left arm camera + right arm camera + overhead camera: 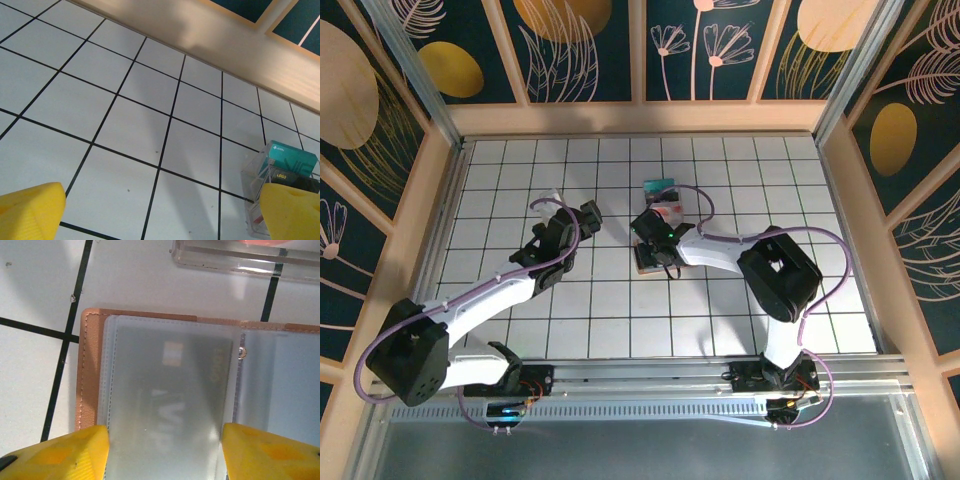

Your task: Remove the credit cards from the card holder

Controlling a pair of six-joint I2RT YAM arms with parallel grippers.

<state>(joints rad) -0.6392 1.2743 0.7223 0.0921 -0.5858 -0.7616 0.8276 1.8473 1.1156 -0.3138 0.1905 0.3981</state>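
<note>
Near the middle of the tabletop [770, 170], the card holder [89, 370] is lying open and flat. Its tan edge is framing cloudy plastic sleeves, and a credit card [170, 390] is showing dimly through the sleeve under the wrist camera. Directly over that sleeve the right tool [165, 435] is hovering released, its yellow fingertips [75, 450] standing apart at either side of the pocket with nothing gripped between them. Whether they are touching the plastic I cannot tell.

Just at twelve o'clock of the holder a clear box [235, 260] is sitting, with a teal card [292, 156] showing in or just behind it; I cannot tell which. Off at nine o'clock the left tool [162, 195] is hanging wide open and empty above bare tiles.

Trouble, as I am judging it, is lying in the sleeve. The card is sitting fully inside slick film, so closing fingers are likely to be pinching film and card together. A pull would then be dragging or lifting the whole light holder, since nothing is pinning it down. An off-centre closing is risking a folded page, or the holder sliding towards the box.
</note>
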